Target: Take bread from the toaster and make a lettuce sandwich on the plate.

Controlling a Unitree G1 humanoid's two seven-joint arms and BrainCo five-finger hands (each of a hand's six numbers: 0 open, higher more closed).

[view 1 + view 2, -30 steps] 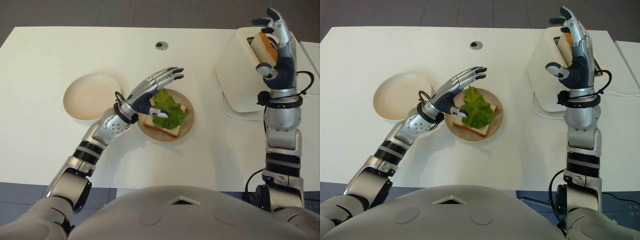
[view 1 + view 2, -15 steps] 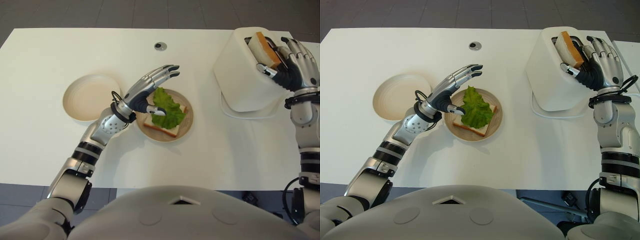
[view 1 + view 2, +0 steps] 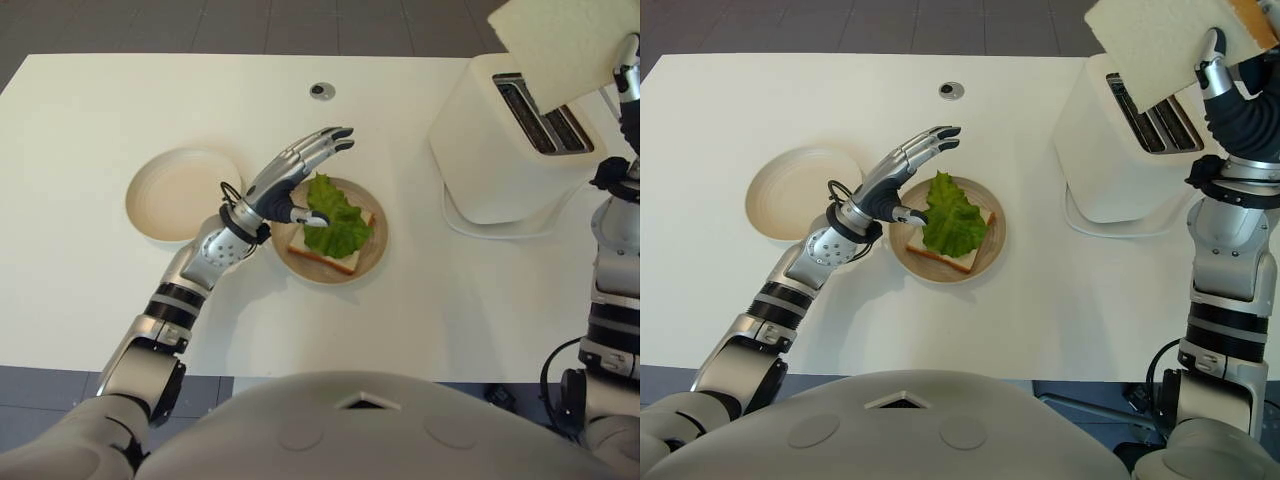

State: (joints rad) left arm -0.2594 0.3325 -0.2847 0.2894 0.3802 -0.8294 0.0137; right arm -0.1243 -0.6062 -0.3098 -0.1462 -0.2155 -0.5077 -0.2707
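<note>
Right hand [image 3: 1238, 100] has a bread slice [image 3: 1160, 42] pinched up above the toaster [image 3: 1110, 150], while the left hand [image 3: 895, 180] hangs wide open and empty well to the toaster's left.

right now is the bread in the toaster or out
Out: the right hand holds the bread slice above the toaster, its slots empty.

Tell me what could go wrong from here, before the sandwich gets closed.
1. The right hand holds the bread slice by one edge, high above the toaster; it might slip out on the way to the plate.
2. The left hand hangs open over the plate's left rim, beside the lettuce; the incoming slice could bump it.
3. The lettuce lies loose on the lower slice, so the top slice may push it askew.
</note>
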